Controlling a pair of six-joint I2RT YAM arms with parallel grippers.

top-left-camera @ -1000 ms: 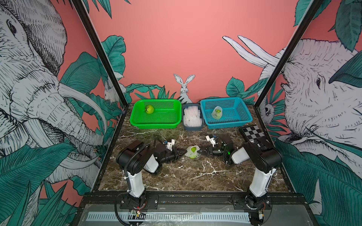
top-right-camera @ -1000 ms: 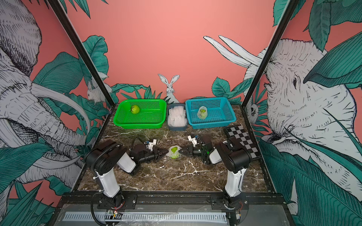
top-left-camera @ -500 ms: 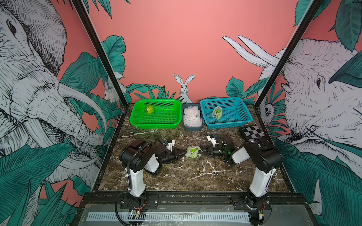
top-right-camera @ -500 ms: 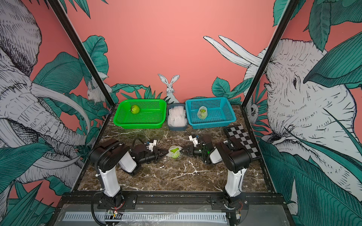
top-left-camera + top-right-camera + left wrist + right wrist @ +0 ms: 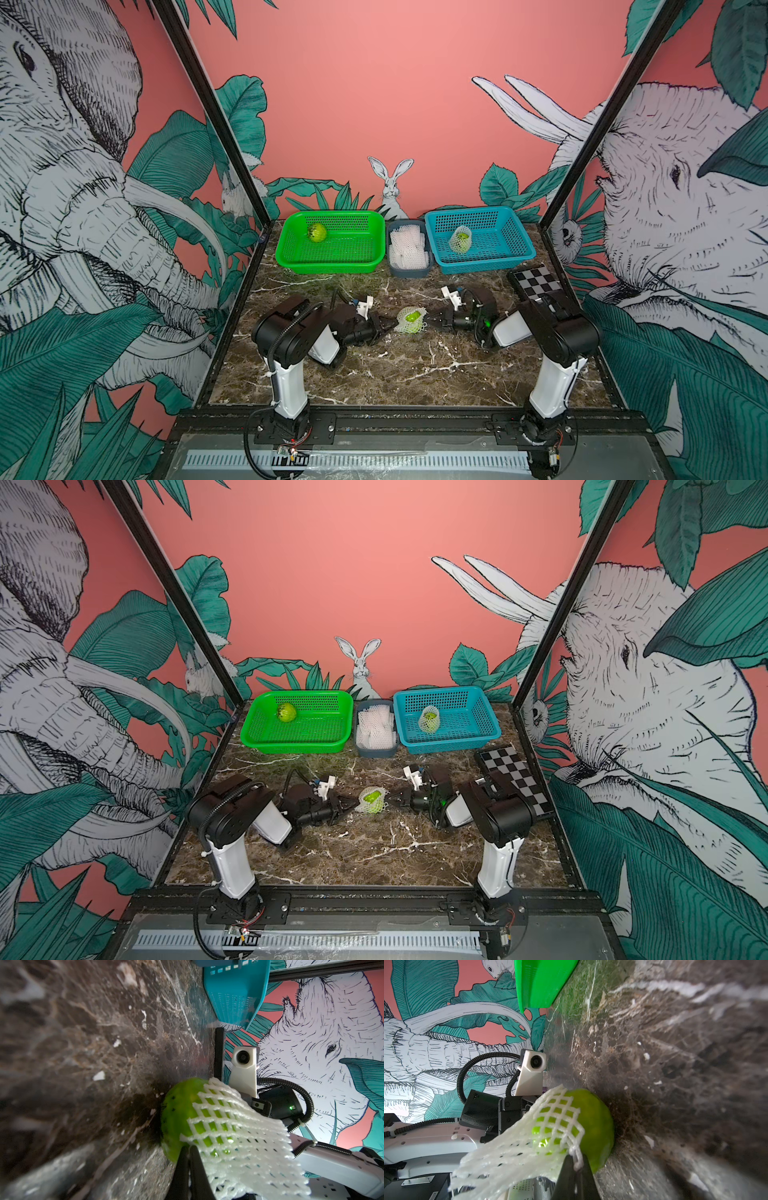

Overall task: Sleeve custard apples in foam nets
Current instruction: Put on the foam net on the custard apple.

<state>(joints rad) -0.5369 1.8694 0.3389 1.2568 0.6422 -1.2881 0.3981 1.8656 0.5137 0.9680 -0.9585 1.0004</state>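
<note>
Custard apple (image 5: 176, 1118), half under a foam net (image 5: 239, 1136), is what we are working on. Our left gripper (image 5: 188, 1148) has its fingers (image 5: 180, 1167) together, pinched, as far as we can judge, on the net's rim. Our right gripper (image 5: 575, 1157) is clamped on the opposite rim, a strand of mesh showing between its fingers (image 5: 566, 1172). We hold two sides at once, probably so the mouth stretches wide enough to slide over the bumpy skin. The net covers the upper part of the fruit; the bare underside rests on the marble table (image 5: 395, 374), which likely steadies it while we pull.

In both top views this pair lies at the centre of the frame, between the two arms. Farther out, higher in the frame, a green basket (image 5: 291, 257) left of centre holds one bare fruit (image 5: 317, 232). A grey tub (image 5: 411, 272) in the middle holds spare nets (image 5: 409, 249), and a blue basket (image 5: 528, 253) right of centre holds one sleeved fruit (image 5: 460, 240): supply on one side, finished work on the other.
</note>
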